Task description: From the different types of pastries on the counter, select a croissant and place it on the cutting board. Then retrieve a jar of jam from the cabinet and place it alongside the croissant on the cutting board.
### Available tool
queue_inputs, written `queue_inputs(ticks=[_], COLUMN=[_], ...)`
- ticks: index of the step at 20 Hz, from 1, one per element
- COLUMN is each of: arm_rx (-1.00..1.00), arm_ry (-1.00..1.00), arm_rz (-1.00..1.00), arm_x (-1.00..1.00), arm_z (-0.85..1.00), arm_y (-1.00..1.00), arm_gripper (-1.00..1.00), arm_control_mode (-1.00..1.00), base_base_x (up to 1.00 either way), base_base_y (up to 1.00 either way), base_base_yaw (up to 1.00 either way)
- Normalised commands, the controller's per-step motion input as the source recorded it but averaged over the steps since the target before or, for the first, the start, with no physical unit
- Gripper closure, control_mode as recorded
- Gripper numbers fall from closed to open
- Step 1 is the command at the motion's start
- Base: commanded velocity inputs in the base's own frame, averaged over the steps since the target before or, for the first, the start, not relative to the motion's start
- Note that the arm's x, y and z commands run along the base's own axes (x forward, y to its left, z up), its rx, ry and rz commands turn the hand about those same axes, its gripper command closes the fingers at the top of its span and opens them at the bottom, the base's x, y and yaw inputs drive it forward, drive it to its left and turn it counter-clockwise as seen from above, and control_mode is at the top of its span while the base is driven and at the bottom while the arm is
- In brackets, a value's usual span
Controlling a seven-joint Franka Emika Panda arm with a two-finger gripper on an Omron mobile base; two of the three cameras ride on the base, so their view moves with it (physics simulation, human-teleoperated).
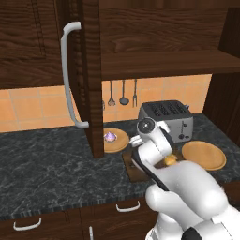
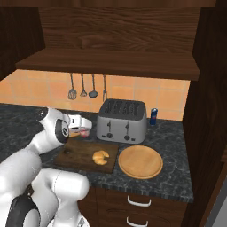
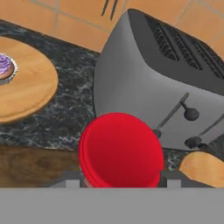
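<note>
**Jam jar in the gripper, much of it hidden**

I take the toaster (image 2: pixel 122 120) as my landmark. Above it, the cabinet (image 1: pixel 89 70) stands with its door swung open, edge-on in my left base view, the white bar handle (image 1: pixel 70 75) facing me; the door blocks part of the counter (image 1: pixel 42 164) behind it. The counter's far right end is cut off by dark wood panelling.

In front of the toaster lies the cutting board (image 2: pixel 75 155). My own arm covers most of it in the left base view. The croissant (image 2: pixel 100 156) rests on the board's right part, in front of the toaster; from the left I see only a sliver of it (image 1: pixel 170 160) past the arm.

To the toaster's left, a round plate (image 3: pixel 26 87) carries the purplish pastry (image 3: pixel 6 68), cropped at the hand view's edge.

The gripper (image 2: pixel 82 128) hangs left of the toaster above the board's back edge. The jar of jam (image 3: pixel 121 151) sits between the fingers, held; its red lid hides the body and the fingertips, so I cannot tell whether it touches the board.
</note>
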Motion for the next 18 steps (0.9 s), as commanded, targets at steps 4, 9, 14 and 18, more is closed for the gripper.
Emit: queue_inputs(ticks=[4, 9, 14, 18], arm_rx=[-0.06, 0.00, 0.05, 0.02], arm_ry=[0.01, 0.03, 0.01, 0.02], arm_rz=[0.00, 0.00, 0.00, 0.00], arm_x=[0.00, 0.00, -0.33, -0.31], arm_z=[-1.00, -0.50, -0.41, -0.24], arm_y=[0.38, 0.07, -0.01, 0.00], arm_gripper=[1.00, 1.00, 1.00, 1.00], arm_control_mode=[-1.00, -1.00, -1.00, -1.00], base_base_x=[0.00, 0.00, 0.00, 0.00], base_base_y=[0.00, 0.00, 0.00, 0.00], base_base_yaw=[0.00, 0.00, 0.00, 0.00])
